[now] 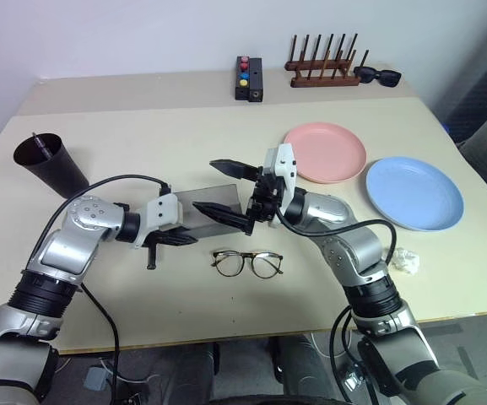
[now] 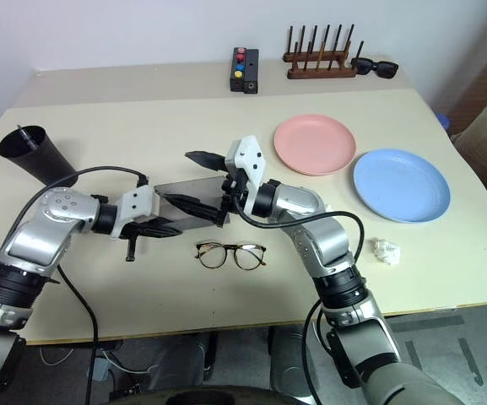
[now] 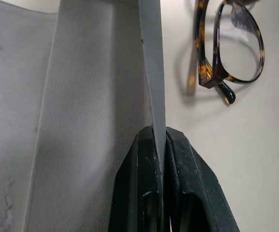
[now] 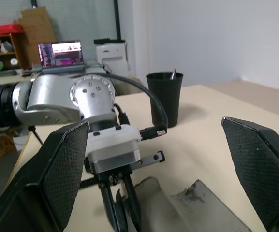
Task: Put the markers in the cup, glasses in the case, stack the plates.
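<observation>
The grey case [image 1: 213, 201] lies open at the table's middle. My left gripper [image 1: 186, 239] is shut on its thin near edge, which shows pinched between the fingers [image 3: 149, 159] in the left wrist view. My right gripper [image 1: 226, 192] stands open, one finger above the case and one at its front side, with nothing held. The glasses [image 1: 246, 263] rest folded on the table just in front of the case. The black cup [image 1: 51, 163] stands at the far left with a marker [image 1: 39, 145] in it. The pink plate [image 1: 325, 152] and the blue plate [image 1: 413, 192] lie side by side at the right.
At the back stand a wooden rack [image 1: 323, 66], black sunglasses [image 1: 378, 76] and a black box with coloured buttons [image 1: 248, 78]. A crumpled white scrap [image 1: 406, 261] lies near the front right edge. A black cable loops from my left wrist.
</observation>
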